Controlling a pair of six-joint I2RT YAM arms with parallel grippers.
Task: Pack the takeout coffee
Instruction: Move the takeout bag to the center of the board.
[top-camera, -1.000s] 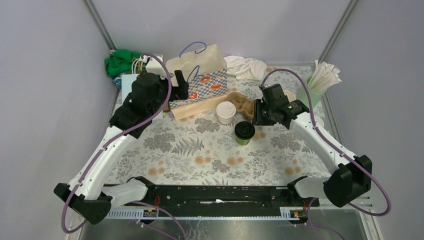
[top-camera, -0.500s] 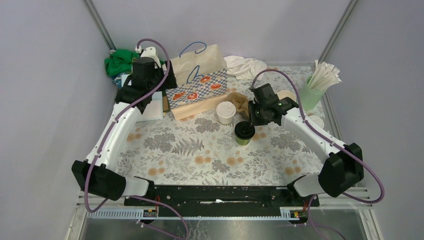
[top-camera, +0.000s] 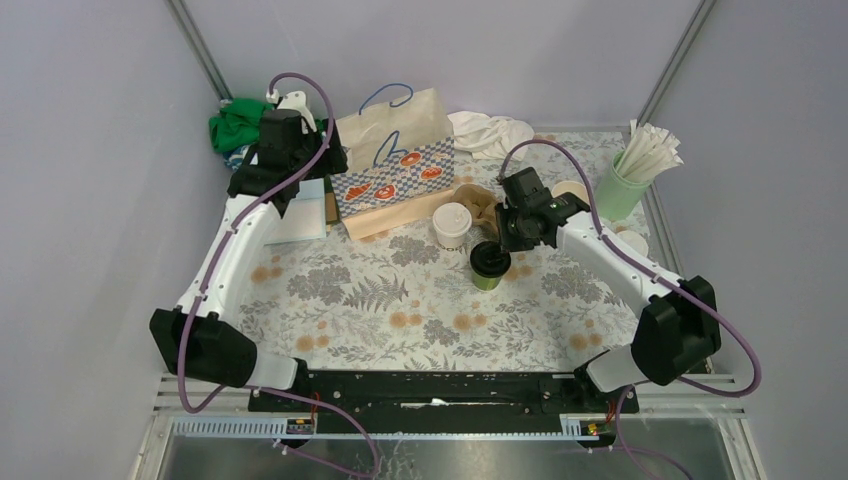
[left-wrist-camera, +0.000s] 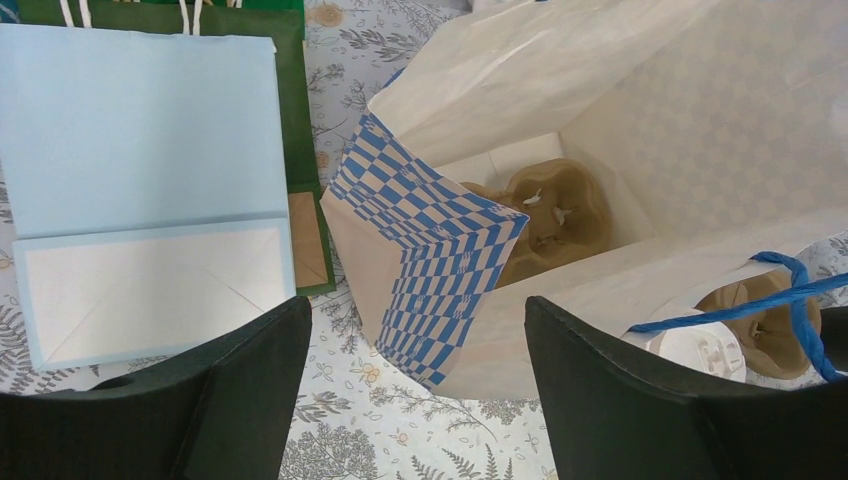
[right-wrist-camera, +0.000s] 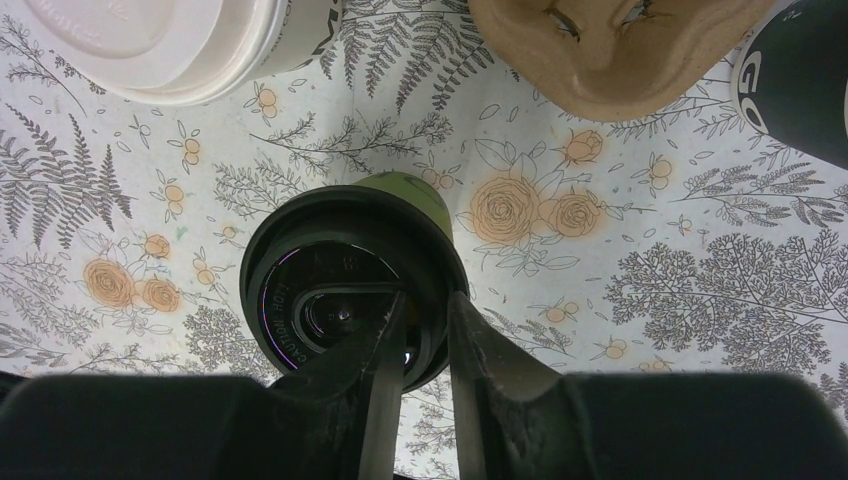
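The green cup (top-camera: 489, 263) with its black lid stands upright on the flowered table (top-camera: 400, 320), directly under the right gripper (right-wrist-camera: 425, 310), the nearer arm. The fingers are narrow, astride the lid's rim; whether they pinch it, I cannot tell.

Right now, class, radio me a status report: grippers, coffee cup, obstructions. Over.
Left gripper open over corner of paper bag. Right gripper astride rim of black-lidded cup, grip unconfirmed. Cup upright on table. White-lidded cup close by, apart.
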